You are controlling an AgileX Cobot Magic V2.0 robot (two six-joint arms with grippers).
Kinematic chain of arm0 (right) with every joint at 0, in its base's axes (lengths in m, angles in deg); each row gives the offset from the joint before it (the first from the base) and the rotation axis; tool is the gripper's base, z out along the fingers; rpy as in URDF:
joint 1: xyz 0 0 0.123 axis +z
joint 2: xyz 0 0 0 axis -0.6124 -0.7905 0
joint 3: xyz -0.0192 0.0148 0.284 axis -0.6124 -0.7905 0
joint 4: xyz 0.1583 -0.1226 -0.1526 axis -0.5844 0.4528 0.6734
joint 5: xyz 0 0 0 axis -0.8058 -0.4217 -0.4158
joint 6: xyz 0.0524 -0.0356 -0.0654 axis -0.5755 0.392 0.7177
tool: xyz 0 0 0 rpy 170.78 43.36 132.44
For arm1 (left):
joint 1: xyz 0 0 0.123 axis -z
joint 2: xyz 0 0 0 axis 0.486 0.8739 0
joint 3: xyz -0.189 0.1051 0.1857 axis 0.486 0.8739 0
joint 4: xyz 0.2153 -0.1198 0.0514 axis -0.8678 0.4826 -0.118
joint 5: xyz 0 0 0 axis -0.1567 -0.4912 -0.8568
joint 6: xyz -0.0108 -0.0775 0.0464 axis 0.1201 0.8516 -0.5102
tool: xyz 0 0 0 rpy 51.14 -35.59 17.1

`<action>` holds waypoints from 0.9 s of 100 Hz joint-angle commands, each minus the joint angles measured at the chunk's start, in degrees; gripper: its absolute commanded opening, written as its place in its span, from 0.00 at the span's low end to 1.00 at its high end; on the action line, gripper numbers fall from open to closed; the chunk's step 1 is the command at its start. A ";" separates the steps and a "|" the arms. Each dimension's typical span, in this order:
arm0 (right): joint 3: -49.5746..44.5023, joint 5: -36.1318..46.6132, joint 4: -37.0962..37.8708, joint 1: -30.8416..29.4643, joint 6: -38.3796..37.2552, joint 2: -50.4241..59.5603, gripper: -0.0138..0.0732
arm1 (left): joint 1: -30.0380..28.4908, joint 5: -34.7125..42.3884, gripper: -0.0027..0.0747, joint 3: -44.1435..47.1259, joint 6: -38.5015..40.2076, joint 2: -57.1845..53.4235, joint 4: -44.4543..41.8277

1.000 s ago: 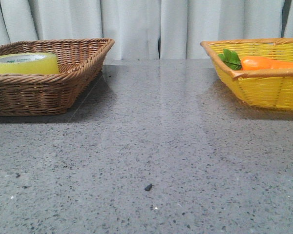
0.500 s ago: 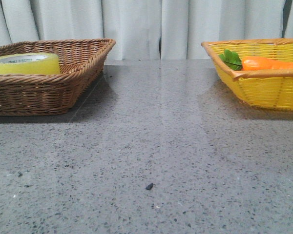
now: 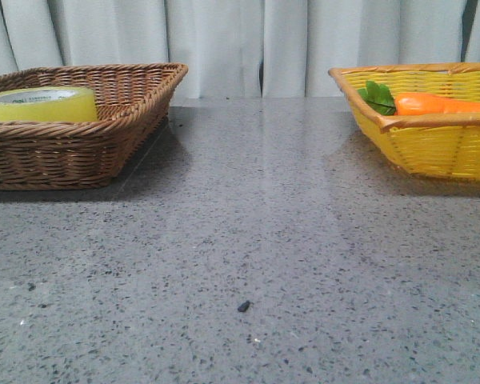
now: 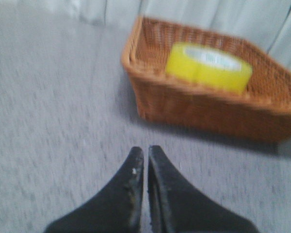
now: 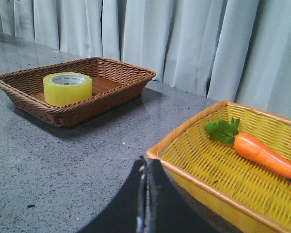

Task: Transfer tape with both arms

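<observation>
Nothing shifted since earlier frames; tape in brown basket ahead of left gripper, fingers pressed together, empty; right gripper likewise closed, empty, in front of yellow basket

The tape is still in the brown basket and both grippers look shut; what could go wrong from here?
1. The left gripper is shut, so it could bump the tape unless it opens first.
2. The basket wall stands between gripper and tape; a low approach could hit it.
3. The yellow basket already holds a carrot, which narrows the landing space.

Staged test setup, likely a lab, grey speckled stone table, pale curtain as backdrop, two wicker baskets as props
</observation>
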 commanded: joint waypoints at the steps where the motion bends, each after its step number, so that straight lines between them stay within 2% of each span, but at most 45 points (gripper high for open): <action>1: 1.19 4.53 0.65 -0.19 0.60 -0.87 0.07 | 2.35 -2.81 0.01 0.27 0.44 -1.59 0.68; 20: 1.19 4.53 0.65 -0.19 0.60 -0.87 0.07 | 8.57 -1.49 0.01 0.37 0.44 -1.59 0.68; 32: 1.19 4.53 0.65 -0.19 0.60 -0.87 0.07 | 10.48 -1.49 0.01 0.37 0.44 -1.59 0.68; 90: -0.42 4.76 0.65 -0.29 0.60 -0.87 0.07 | 10.59 -1.49 0.01 0.37 0.44 -1.59 0.68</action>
